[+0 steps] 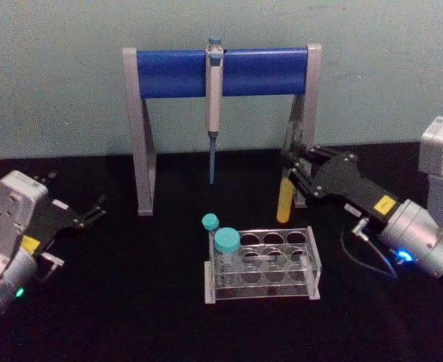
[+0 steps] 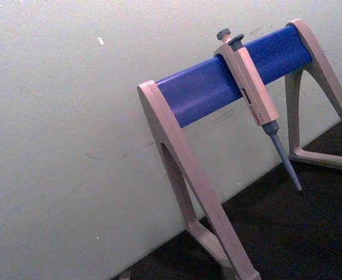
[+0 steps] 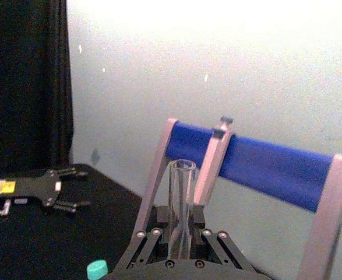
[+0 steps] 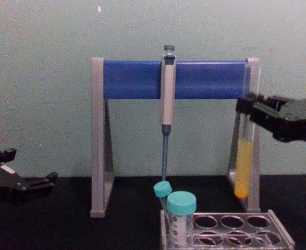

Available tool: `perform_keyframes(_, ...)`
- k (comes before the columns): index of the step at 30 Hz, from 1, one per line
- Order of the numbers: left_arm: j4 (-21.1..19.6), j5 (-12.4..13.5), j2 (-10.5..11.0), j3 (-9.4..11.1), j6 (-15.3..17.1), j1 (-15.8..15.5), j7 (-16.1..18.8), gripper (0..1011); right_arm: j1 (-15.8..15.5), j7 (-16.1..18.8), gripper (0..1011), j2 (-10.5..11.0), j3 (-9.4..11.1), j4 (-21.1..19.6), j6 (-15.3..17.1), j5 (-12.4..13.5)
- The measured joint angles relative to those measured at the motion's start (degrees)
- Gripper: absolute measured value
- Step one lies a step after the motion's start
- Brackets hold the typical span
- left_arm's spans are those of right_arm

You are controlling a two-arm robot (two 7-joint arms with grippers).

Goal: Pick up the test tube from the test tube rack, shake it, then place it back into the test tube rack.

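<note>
The test tube point(image 1: 284, 202) is clamped upright in the right gripper's point(image 1: 290, 172) fingers, clear of the test tube rack point(image 1: 263, 292), likely for shaking. The left gripper point(image 3: 82, 188) is parked at the left, fingers spread.

Your left pincer point(image 1: 100, 209) is black, with thin linked fingers, and it sits on a light grey boxy housing point(image 1: 16, 197). On this arm you can see a yellow left label point(image 1: 30, 243) and, lower down, a small green light point(image 1: 17, 292). Your right pincer point(image 1: 290, 169) is black too. It has a yellow right label point(image 1: 383, 204), silver pivot screws point(image 3: 140, 234), a round silver wrist point(image 1: 421, 241) with a blue light point(image 1: 404, 256), and a thin dark cable point(image 1: 347, 243).
</note>
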Motion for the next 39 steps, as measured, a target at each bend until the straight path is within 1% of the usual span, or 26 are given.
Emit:
perform_keyframes(3,0.0,0.0,0.0,0.0,0.0,0.0,0.0,1001,-0.6,-1.0,230,0.1,1.0,-1.0,-1.1,-0.4)
perform_keyframes(4,0.0,0.0,0.0,0.0,0.0,0.0,0.0,1001,-0.6,-1.0,230,0.1,1.0,-1.0,-1.1,-0.4)
perform_keyframes(6,0.0,0.0,0.0,0.0,0.0,0.0,0.0,1001,-0.8,-2.3,230,0.0,1.7,-1.4,-1.4,-1.3)
perform_keyframes(12,0.0,0.0,0.0,0.0,0.0,0.0,0.0,1001,-0.6,-4.4,230,-0.6,2.4,-1.4,-0.9,-3.3)
perform_keyframes(13,0.0,0.0,0.0,0.0,0.0,0.0,0.0,1001,-0.2,-4.9,230,-0.9,2.4,-1.1,-0.5,-4.0)
perform_keyframes(15,0.0,0.0,0.0,0.0,0.0,0.0,0.0,1001,0.4,-5.0,230,-1.2,2.4,-0.7,-0.2,-4.4)
perform_keyframes(20,0.0,0.0,0.0,0.0,0.0,0.0,0.0,1001,2.3,-3.7,230,-2.4,1.9,1.0,-0.1,-4.6)
perform_keyframes(24,0.0,0.0,0.0,0.0,0.0,0.0,0.0,1001,3.6,-1.1,230,-3.1,1.0,1.8,-0.1,-3.2)
perform_keyframes(26,0.0,0.0,0.0,0.0,0.0,0.0,0.0,1001,3.9,0.5,230,-3.1,0.6,1.9,0.2,-1.9)
perform_keyframes(27,0.0,0.0,0.0,0.0,0.0,0.0,0.0,1001,3.9,1.5,230,-2.9,0.4,1.7,0.9,-0.8)
perform_keyframes(28,0.0,0.0,0.0,0.0,0.0,0.0,0.0,1001,3.8,2.0,230,-2.7,0.3,1.4,1.4,-0.2)
perform_keyframes(29,0.0,0.0,0.0,0.0,0.0,0.0,0.0,1001,3.6,2.7,230,-2.1,0.2,0.6,2.6,0.9)
perform_keyframes(31,0.0,0.0,0.0,0.0,0.0,0.0,0.0,1001,3.2,3.5,230,-1.3,0.2,-0.6,4.0,2.3)
perform_keyframes(32,0.0,0.0,0.0,0.0,0.0,0.0,0.0,1001,2.6,4.2,230,-0.4,0.2,-1.8,5.5,3.5)
perform_keyframes(36,0.0,0.0,0.0,0.0,0.0,0.0,0.0,1001,1.1,4.9,230,2.1,0.8,-4.9,8.1,5.6)
perform_keyframes(37,0.0,0.0,0.0,0.0,0.0,0.0,0.0,1001,0.2,4.9,230,3.6,1.2,-6.5,9.3,6.3)
perform_keyframes(38,0.0,0.0,0.0,0.0,0.0,0.0,0.0,1001,-0.3,4.9,230,4.3,1.4,-7.4,9.8,6.6)
perform_keyframes(39,0.0,0.0,0.0,0.0,0.0,0.0,0.0,1002,-1.3,4.5,230,5.8,2.0,-8.9,10.7,6.9)
